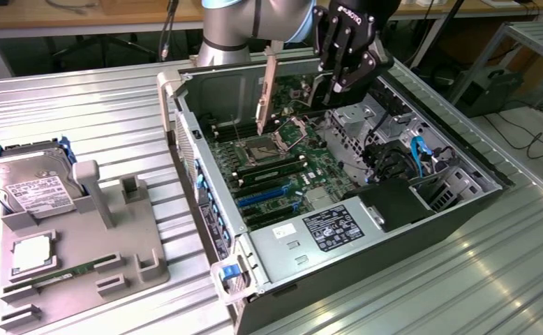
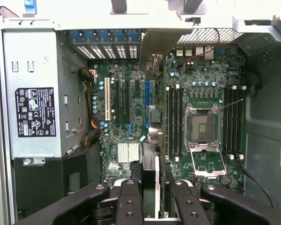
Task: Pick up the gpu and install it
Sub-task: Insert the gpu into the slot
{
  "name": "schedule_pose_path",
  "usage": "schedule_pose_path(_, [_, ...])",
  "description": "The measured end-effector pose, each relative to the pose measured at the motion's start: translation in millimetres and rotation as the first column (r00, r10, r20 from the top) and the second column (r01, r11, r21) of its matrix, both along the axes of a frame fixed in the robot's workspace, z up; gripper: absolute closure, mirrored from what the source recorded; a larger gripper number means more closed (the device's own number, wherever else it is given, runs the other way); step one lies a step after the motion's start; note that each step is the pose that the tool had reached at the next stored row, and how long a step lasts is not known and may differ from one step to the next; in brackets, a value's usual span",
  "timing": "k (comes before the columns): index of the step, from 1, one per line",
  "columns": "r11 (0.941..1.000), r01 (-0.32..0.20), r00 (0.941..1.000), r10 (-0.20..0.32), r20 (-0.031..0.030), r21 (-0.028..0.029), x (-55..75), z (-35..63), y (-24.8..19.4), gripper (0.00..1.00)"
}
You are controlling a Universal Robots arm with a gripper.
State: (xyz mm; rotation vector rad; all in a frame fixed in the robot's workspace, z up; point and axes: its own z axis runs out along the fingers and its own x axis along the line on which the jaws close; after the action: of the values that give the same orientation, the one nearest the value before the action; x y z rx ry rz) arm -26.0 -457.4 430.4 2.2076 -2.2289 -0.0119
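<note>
A: How do our fingers [image 2: 131,204] stand?

B: We have them clenched on the gpu [image 2: 152,154], gripping its top edge so the card hangs on edge from the gripper [image 1: 344,78].

A: Where is the card?

B: Above the open case [image 1: 439,209], over the motherboard [image 2: 131,117]. Its metal bracket [image 1: 269,87] points to twelve o'clock in the wrist view, toward the rear slots, where a bracket mounts.
</note>
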Motion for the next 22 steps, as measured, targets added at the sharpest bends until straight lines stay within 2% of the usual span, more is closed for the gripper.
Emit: schedule_pose_path(22, [1.0, 0.0, 1.0, 0.0, -0.0003, 0.002, 0.0, -7.5, -0.6, 0.73])
